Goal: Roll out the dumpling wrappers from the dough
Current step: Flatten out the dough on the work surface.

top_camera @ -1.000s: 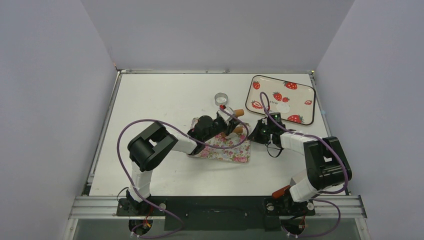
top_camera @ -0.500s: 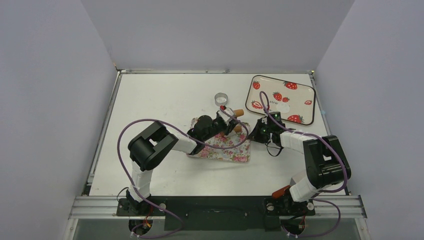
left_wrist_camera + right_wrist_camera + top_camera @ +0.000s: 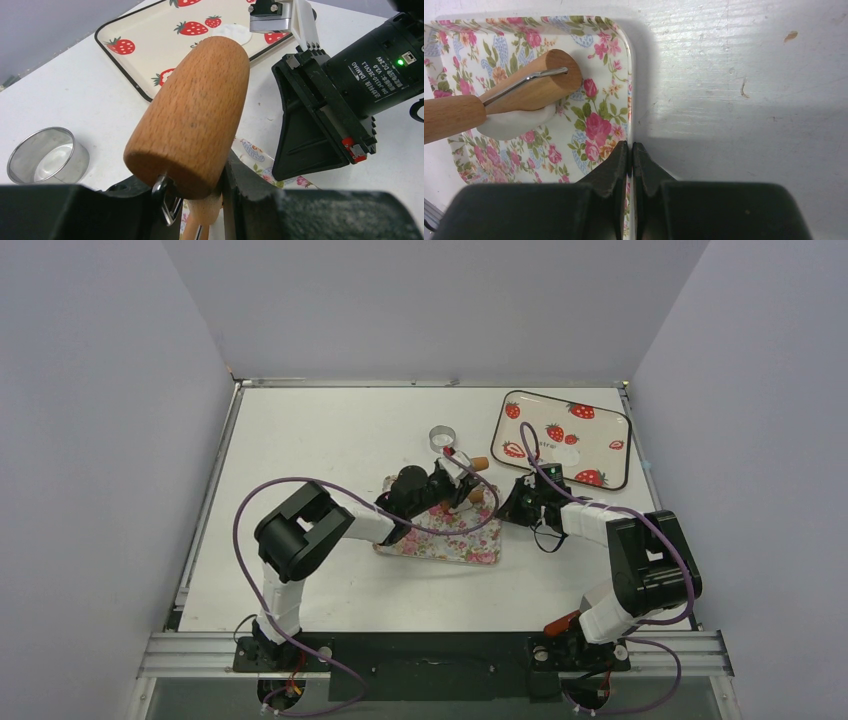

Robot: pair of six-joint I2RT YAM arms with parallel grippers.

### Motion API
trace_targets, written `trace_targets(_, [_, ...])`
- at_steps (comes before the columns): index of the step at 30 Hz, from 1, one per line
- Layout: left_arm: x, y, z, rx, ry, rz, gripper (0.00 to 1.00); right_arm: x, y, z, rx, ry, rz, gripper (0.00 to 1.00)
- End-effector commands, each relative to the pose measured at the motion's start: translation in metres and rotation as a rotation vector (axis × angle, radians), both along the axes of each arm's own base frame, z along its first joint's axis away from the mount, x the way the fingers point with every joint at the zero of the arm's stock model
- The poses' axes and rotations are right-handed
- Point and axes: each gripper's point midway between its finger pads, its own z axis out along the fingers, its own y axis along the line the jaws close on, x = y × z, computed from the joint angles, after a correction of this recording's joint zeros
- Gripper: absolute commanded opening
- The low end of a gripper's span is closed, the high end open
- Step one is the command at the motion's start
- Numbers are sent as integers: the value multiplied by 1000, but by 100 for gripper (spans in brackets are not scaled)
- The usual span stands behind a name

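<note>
Top view: left gripper (image 3: 458, 480) sits over the floral tray's (image 3: 440, 540) far edge, clamped on the roller (image 3: 478, 464). Right gripper (image 3: 505, 510) is at the tray's right edge. A ring (image 3: 442, 437) lies beyond the floral tray, apart from it. The berry tray (image 3: 600, 420) is beyond and right of the floral tray, with one wrapper (image 3: 566, 454) on it.

Left wrist: the roller's wooden handle fills the view, gripped between the fingers. The right gripper is just right of it, above the floral tray's rim. The ring is to the left and the berry tray with its wrapper is behind.

Right wrist: the fingers are pressed together at the floral tray's right rim; can't tell if the rim is pinched. The dough (image 3: 514, 126) lies inside the floral tray, left of the rim, under the roller barrel and touching it.
</note>
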Motion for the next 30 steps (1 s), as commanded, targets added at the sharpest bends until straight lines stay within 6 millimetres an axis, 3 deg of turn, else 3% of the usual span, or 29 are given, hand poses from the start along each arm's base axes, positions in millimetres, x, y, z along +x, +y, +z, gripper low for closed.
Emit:
trace_targets(1, [-38,17,-90,213,318,-24,0,15,-9,1,-33,-31,-32,0])
trace_targets(9, [-71,15,-112,263,387,-51,0,12,-10,2,-26,-47,-37,0])
trace_targets(17, [-83,-2,-106,273,343,-93,0,7,-11,0,-18,-48,-41,0])
trace_targets(27, [-113,26,-149,357,433,-99,0,5,-16,1,-19,-57,-48,0])
trace_targets(30, [-118,26,-153,352,466,-99,0,2,-17,-1,-16,-52,-49,0])
